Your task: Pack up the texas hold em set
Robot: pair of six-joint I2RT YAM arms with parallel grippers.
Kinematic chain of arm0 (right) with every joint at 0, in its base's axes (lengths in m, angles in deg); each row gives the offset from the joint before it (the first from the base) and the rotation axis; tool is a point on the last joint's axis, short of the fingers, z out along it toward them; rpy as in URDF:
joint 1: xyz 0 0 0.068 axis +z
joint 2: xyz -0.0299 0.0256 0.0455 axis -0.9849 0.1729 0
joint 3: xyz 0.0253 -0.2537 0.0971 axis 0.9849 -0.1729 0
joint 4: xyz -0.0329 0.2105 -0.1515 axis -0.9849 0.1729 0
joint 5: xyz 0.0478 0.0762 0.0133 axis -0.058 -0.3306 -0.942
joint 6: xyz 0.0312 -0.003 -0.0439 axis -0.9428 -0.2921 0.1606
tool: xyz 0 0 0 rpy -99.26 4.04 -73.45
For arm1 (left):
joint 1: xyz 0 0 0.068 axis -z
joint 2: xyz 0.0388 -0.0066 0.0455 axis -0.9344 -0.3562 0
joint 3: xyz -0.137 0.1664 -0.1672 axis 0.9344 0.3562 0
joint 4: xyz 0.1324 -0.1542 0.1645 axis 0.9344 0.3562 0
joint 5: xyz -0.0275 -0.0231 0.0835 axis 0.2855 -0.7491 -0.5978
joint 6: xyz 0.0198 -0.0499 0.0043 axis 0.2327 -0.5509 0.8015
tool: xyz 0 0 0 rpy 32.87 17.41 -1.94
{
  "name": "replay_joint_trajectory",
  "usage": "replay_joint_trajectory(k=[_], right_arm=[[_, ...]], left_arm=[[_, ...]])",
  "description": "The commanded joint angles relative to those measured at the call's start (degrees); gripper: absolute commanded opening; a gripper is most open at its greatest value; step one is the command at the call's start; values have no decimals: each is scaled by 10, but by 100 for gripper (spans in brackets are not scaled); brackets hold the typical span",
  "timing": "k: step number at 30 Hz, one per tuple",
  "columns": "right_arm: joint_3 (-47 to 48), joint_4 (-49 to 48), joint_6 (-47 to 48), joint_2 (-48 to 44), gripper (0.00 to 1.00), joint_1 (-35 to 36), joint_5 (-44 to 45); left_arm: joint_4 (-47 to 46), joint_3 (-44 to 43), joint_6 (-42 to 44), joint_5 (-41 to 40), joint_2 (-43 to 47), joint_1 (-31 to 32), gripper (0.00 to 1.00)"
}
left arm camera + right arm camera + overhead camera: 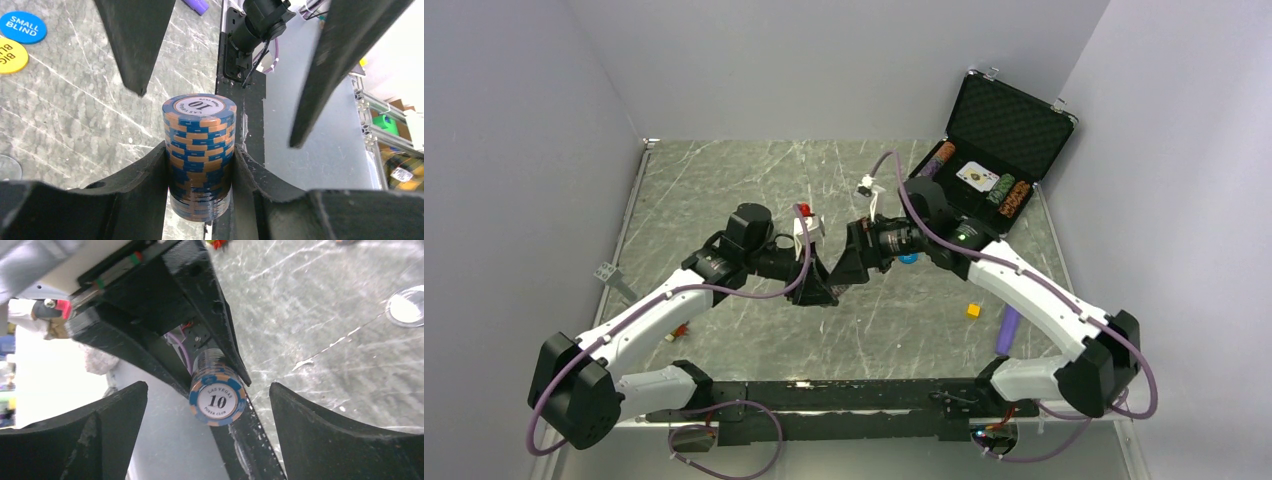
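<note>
I'm pinching the blue-and-orange poker-chip stack [199, 125] in the left gripper [200, 152], holding the right gripper [206, 387] spread wide around it. I should be centring squarely before closing, with the black foam-lined briefcase [1009, 125] waiting at one o'clock.

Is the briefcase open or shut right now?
Open: the briefcase has its lid raised, and chip rows and a card show inside.

left arm [654, 312] and right arm [1036, 292]: white link shells, black rounded joint housings, bulky black shoulder blocks. purple cable [528, 425] loops along each arm. small green light [961, 238] on right arm's forearm joint. red-and-white part [804, 212] at left wrist. left gripper [200, 170] and right gripper [208, 386]: matte black tapered wedge fingers. black base rail [844, 398] under both.
</note>
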Motion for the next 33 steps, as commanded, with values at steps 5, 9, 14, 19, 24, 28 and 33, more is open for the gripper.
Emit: replay_joint_trajectory(k=[5, 9, 14, 19, 24, 28, 33], right_arm=[[-52, -71, 123, -112, 100, 73, 215], [-88, -114, 155, -148, 100, 119, 325], [-104, -138, 184, -169, 100, 175, 414], [-107, -143, 211, -155, 100, 226, 495], [-105, -161, 238, -134, 100, 289, 571], [-106, -169, 266, -107, 100, 331, 635], [-105, -180, 285, -84, 100, 362, 700]], left_arm=[[4, -51, -49, 28, -7, -9, 0], [-27, -46, -94, 59, -18, -29, 0], [-39, -41, -125, 68, -30, -54, 0], [-58, -36, -151, 88, -43, -63, 0], [-71, -34, -164, 102, -51, -69, 0], [-75, -34, -169, 109, -52, -74, 0], [-88, -30, -182, 120, -55, -76, 0]])
